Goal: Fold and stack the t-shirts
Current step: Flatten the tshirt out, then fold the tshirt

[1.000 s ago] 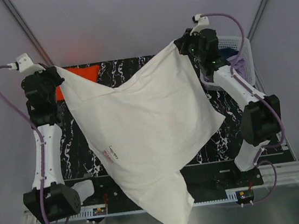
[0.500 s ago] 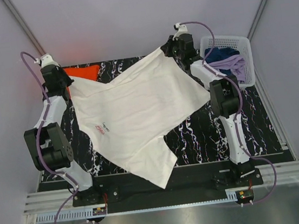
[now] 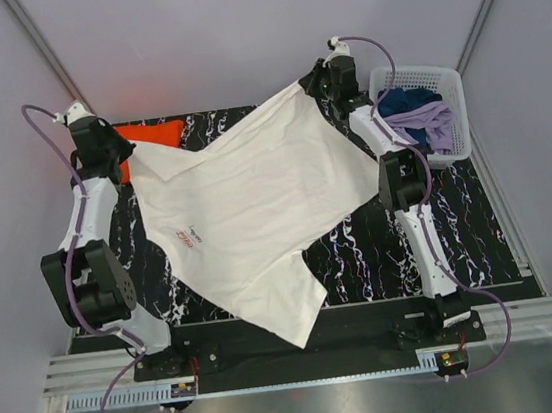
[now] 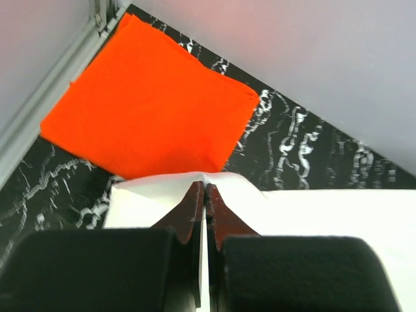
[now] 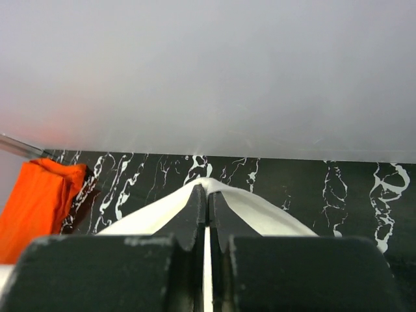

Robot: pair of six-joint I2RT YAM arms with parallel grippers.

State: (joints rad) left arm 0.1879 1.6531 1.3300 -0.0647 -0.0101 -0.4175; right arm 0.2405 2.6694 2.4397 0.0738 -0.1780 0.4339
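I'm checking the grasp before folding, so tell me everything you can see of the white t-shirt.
The white t-shirt is soft, lightly creased cloth with a small red print near its left edge. It is unfolded and stretched between the arms. The left gripper and right gripper are each shut on a far corner. The rest drapes over the black marbled table, and one end reaches past the near edge.

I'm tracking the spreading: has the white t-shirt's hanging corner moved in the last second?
Yes. The white t-shirt drew its hanging corner back, from beyond the slotted front rail to short of it.
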